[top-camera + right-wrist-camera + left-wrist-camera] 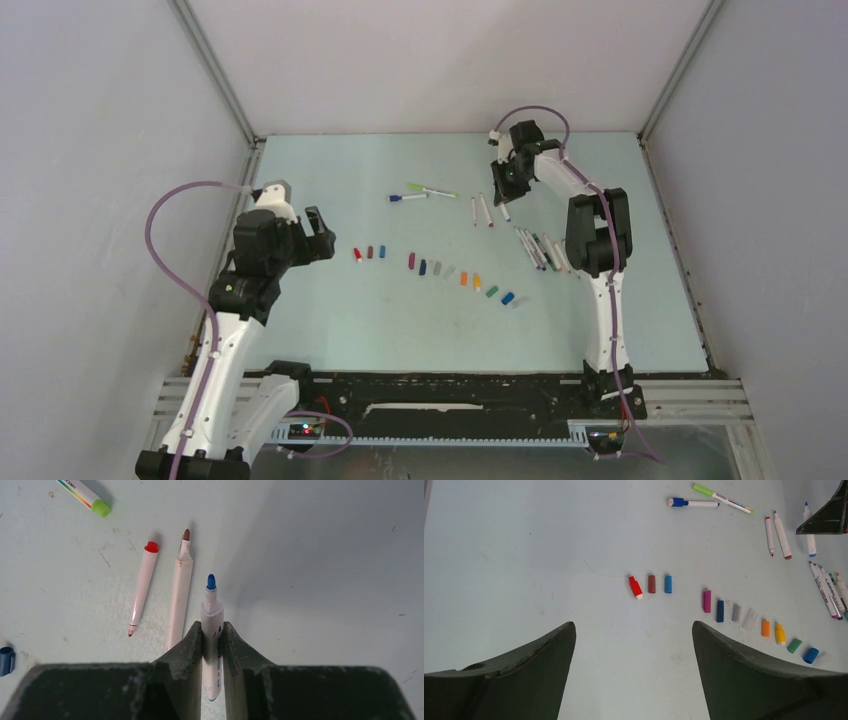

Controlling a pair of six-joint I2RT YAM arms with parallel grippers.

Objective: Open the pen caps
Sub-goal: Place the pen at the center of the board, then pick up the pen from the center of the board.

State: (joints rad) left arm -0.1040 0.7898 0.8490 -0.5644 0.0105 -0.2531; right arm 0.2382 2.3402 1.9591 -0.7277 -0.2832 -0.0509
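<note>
Our right gripper pinches a slim white uncapped pen with a blue tip low over the pale blue table, 2 bare pens alongside; our left gripper hangs wide open, left of the row of short coloured plastic caps

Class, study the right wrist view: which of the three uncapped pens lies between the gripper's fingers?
The blue-tipped pen, flanked by the fingers of the right gripper. The brown-tipped pen and the red-ended pen lie free beside it.
</note>
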